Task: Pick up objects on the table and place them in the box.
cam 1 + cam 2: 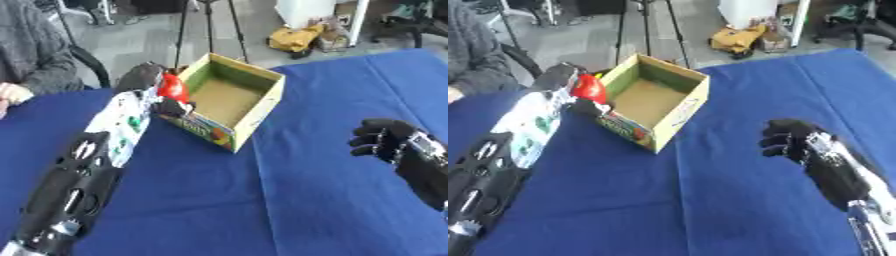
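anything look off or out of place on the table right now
Nothing stands out. The box sits upright and open on the blue table, the left hand holds a red object at its rim, the right hand hovers curled, empty.

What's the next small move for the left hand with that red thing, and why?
Probably carry the left hand a little to the right, over the box opening, then let go. Its fingers are curled on the red object, which sits at the box's near-left wall, not yet clearly above the bare floor inside.
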Robot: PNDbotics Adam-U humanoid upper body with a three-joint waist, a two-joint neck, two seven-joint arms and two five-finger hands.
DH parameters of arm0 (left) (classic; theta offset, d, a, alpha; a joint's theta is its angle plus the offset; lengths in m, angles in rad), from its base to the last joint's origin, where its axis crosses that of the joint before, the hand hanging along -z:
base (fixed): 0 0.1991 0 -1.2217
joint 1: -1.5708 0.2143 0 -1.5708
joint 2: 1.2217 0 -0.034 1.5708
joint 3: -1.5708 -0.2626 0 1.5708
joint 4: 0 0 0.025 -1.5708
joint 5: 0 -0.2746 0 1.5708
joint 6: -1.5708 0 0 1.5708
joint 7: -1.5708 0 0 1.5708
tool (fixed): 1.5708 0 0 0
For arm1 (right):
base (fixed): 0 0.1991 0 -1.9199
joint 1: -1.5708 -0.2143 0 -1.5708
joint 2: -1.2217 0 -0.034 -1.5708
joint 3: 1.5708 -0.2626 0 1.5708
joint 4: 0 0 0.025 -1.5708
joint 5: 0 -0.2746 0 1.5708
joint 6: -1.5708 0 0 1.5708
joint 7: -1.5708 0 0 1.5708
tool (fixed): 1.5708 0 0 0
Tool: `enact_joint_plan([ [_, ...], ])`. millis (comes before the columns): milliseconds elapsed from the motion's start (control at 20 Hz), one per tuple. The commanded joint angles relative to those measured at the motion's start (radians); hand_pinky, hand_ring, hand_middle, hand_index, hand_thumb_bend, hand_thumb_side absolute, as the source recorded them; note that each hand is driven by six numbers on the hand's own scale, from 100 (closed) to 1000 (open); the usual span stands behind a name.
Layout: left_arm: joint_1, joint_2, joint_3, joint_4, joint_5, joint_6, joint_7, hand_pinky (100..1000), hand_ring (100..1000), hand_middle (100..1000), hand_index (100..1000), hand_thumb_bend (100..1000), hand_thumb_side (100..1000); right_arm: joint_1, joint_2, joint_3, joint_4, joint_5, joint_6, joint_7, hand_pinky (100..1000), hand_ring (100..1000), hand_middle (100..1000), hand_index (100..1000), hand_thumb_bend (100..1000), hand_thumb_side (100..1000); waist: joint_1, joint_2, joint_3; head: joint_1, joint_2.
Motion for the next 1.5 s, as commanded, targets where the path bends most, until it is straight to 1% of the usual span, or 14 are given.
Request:
enact_joint_plan([
  [50,-0.044,-0.019,0.031,0.061,-0.003,0.000,0.055,305,390,537,721,100,336,-0.023,-0.024,0.013,-0.017,0.008,0.001,0.019,720,737,714,814,100,789,0.003,-0.004,-0.022,0.027,-0.020],
  [250,-0.061,-0.048,0.061,0.147,-0.015,0.003,0.133,328,414,555,724,100,346,-0.037,-0.027,0.025,-0.018,0.018,0.003,0.037,721,738,715,814,100,796,0.018,0.011,-0.069,0.046,-0.036],
  [450,-0.056,-0.068,0.080,0.200,-0.006,0.002,0.218,397,467,586,733,100,397,-0.043,-0.028,0.030,-0.019,0.022,0.002,0.045,721,738,715,814,100,797,0.024,0.018,-0.094,0.052,-0.041],
  [500,-0.053,-0.070,0.080,0.209,0.000,-0.003,0.231,419,485,596,739,258,435,-0.044,-0.029,0.031,-0.019,0.023,0.002,0.046,721,738,715,814,100,802,0.024,0.018,-0.097,0.053,-0.042],
  [550,-0.051,-0.072,0.079,0.216,0.003,-0.011,0.241,429,493,598,742,333,468,-0.045,-0.029,0.031,-0.019,0.023,0.001,0.047,721,738,715,814,100,798,0.024,0.019,-0.100,0.054,-0.044],
  [600,-0.049,-0.074,0.077,0.221,0.005,-0.019,0.247,500,536,616,747,561,537,-0.045,-0.029,0.030,-0.019,0.023,0.001,0.047,721,738,715,814,100,798,0.025,0.019,-0.101,0.054,-0.044],
  [700,-0.047,-0.074,0.070,0.223,-0.006,-0.038,0.250,629,614,655,759,838,650,-0.045,-0.029,0.030,-0.019,0.023,0.001,0.048,722,738,716,814,100,799,0.025,0.020,-0.102,0.054,-0.045],
  [800,-0.048,-0.071,0.064,0.212,-0.030,-0.052,0.250,705,657,680,764,990,708,-0.044,-0.028,0.030,-0.018,0.023,0.002,0.048,722,738,716,814,100,798,0.025,0.018,-0.098,0.054,-0.045],
  [950,-0.048,-0.065,0.063,0.172,-0.059,-0.068,0.273,749,672,685,766,1000,789,-0.044,-0.027,0.029,-0.017,0.021,0.002,0.048,722,738,716,814,100,796,0.023,0.015,-0.090,0.051,-0.045],
  [1050,-0.045,-0.061,0.062,0.143,-0.062,-0.077,0.296,748,669,684,765,1000,794,-0.043,-0.026,0.028,-0.017,0.019,0.002,0.047,722,738,716,814,100,797,0.021,0.014,-0.086,0.049,-0.045],
  [1100,-0.045,-0.058,0.060,0.128,-0.060,-0.081,0.306,717,621,654,752,1000,776,-0.042,-0.026,0.027,-0.017,0.019,0.003,0.047,722,738,717,814,100,796,0.020,0.013,-0.082,0.047,-0.044],
  [1200,-0.036,-0.035,0.044,0.034,-0.018,-0.109,0.334,693,601,642,746,997,770,-0.035,-0.022,0.021,-0.015,0.019,0.003,0.043,722,738,717,814,100,796,0.015,0.011,-0.063,0.036,-0.038],
  [1250,-0.027,-0.017,0.033,-0.032,0.019,-0.123,0.345,634,554,609,726,880,775,-0.031,-0.019,0.017,-0.015,0.019,0.003,0.039,722,738,717,814,100,794,0.011,0.008,-0.050,0.028,-0.033],
  [1500,0.095,0.075,0.008,-0.407,0.292,-0.151,0.398,579,515,573,694,706,800,-0.015,-0.012,-0.001,-0.014,0.016,0.001,0.022,722,738,717,814,100,783,-0.005,-0.001,0.022,-0.015,-0.017],
])
